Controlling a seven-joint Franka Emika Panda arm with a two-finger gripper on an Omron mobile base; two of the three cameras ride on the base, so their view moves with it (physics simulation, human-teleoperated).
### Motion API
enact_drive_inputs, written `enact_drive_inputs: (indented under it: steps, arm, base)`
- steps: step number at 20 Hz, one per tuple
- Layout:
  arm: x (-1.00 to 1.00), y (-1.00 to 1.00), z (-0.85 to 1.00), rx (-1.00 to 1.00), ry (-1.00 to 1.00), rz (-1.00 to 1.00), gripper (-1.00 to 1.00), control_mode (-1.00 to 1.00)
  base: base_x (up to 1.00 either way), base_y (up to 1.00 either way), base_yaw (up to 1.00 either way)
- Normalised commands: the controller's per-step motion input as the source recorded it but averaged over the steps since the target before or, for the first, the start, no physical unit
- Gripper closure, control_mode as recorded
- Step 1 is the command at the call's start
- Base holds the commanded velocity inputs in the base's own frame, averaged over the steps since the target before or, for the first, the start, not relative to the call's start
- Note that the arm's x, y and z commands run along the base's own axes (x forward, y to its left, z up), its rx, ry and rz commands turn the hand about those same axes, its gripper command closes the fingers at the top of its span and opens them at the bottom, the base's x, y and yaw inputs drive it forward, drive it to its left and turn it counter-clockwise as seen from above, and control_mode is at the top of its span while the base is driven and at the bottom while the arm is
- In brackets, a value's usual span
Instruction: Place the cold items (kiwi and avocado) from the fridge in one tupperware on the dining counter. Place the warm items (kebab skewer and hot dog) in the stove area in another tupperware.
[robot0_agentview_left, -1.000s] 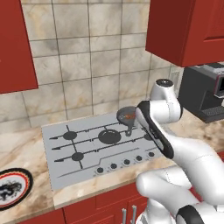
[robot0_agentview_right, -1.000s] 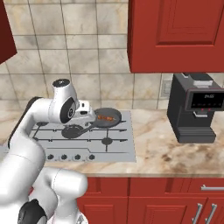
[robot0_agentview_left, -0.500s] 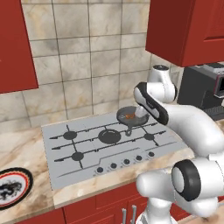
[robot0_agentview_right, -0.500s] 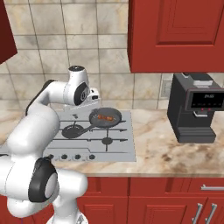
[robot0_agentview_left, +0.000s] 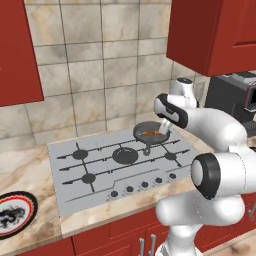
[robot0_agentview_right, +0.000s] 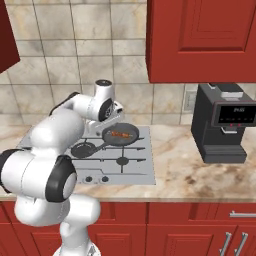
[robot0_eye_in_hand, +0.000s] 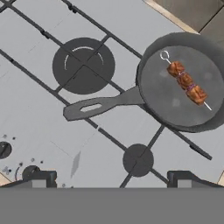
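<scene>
Since the earlier frame the arm has stayed out over the stove, so the claw now hangs above the pan, jaws spread wide and empty. The kebab skewer lies in that pan on the back burner.

Item: kebab skewer, three browned meat chunks with purple bits between them on a thin metal pin with a ring end.
Pose: lying flat, aslant.
Place: inside a dark round frying pan on the grey stove, seen small in the pan from both base views.
</scene>
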Motion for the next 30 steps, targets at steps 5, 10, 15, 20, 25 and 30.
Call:
enact_drive_inputs:
  steps: [5,10,15,20,25,30]
  arm:
    - [0.65,0.0,-0.12,-0.05,0.01,0.19,-1.0,-1.0]
    - [0.64,0.0,-0.16,-0.03,0.01,0.33,-1.0,-1.0]
    - [0.48,-0.02,-0.31,0.0,-0.06,0.3,-1.0,-1.0]
    - [0.61,0.0,-0.45,-0.06,0.0,0.28,-1.0,-1.0]
    - [0.48,-0.07,-0.26,-0.05,0.01,0.02,-1.0,-1.0]
    - [0.12,-0.03,-0.08,0.0,-0.03,0.1,-1.0,-1.0]
  base:
    - [0.0,0.0,0.0]
    - [0.0,0.0,0.0]
    - [0.0,0.0,0.0]
    - [0.0,0.0,0.0]
    - [0.0,0.0,0.0]
    - [0.0,0.0,0.0]
